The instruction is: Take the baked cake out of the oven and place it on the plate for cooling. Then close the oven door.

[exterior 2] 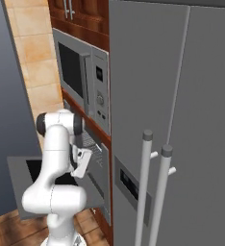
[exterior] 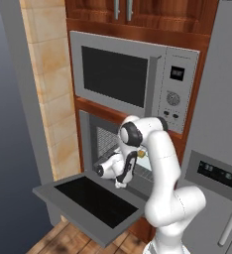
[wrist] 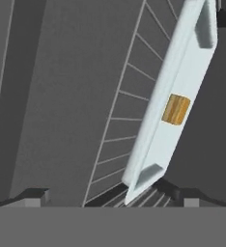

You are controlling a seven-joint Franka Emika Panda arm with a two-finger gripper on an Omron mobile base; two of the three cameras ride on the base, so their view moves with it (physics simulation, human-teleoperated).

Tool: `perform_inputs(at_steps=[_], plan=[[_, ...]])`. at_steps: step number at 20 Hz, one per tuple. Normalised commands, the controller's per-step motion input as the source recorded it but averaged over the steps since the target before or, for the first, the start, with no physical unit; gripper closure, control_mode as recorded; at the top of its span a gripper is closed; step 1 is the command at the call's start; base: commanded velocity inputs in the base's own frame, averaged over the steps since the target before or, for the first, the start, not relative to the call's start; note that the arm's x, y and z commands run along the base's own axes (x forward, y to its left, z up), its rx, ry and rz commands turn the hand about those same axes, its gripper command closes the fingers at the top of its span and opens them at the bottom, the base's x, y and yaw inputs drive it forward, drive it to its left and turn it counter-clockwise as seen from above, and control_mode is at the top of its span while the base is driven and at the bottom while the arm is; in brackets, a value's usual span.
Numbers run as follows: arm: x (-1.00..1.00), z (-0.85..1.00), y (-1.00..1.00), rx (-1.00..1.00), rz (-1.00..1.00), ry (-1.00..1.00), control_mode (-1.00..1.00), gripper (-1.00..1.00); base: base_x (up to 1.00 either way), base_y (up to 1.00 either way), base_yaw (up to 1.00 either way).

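The cake (wrist: 175, 109) shows in the hand view as a small golden-brown block on a long pale tray (wrist: 170, 96), which lies on the wire rack (wrist: 120, 116) inside the oven (exterior: 100, 136). We judge the first step to be in hand: reaching in for the cake. Our pincer (wrist: 110, 195) is spread wide and holds nothing; its two dark tips stand well apart, with the near end of the tray between them but untouched. The next move, as we read it, calls for pushing further in along the tray and closing squarely on it or on the cake, then drawing back level.

The oven door (exterior: 88, 198) lies folded down flat beneath the arm, its black glass facing up; it remains to be shut. Above sits the microwave (exterior: 133, 79), and to the right the tall grey fridge (exterior 2: 181, 120). We cannot make out the plate. The cavity is tight and the open door juts out below, so the arm has little room to turn.
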Motion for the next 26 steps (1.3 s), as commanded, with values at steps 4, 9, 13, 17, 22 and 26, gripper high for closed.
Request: perform_inputs(at_steps=[4, 9, 13, 17, 22, 26], plan=[[0.08, -0.30, -0.33, 0.00, 0.00, 0.00, -1.00, -1.00, 0.00, 0.00, 0.00], [0.19, -0.31, -0.25, 0.00, 0.00, 0.00, -1.00, -1.00, 0.00, 0.00, 0.00], [0.24, -0.30, -0.24, 0.00, 0.00, 0.00, -1.00, -1.00, 0.00, 0.00, 0.00], [0.18, -0.28, -0.26, 0.00, 0.00, 0.00, -1.00, -1.00, 0.00, 0.00, 0.00], [0.21, -0.24, -0.27, 0.00, 0.00, 0.00, -1.00, -1.00, 0.00, 0.00, 0.00], [0.29, -0.26, -0.19, 0.00, 0.00, 0.00, -1.00, -1.00, 0.00, 0.00, 0.00]])
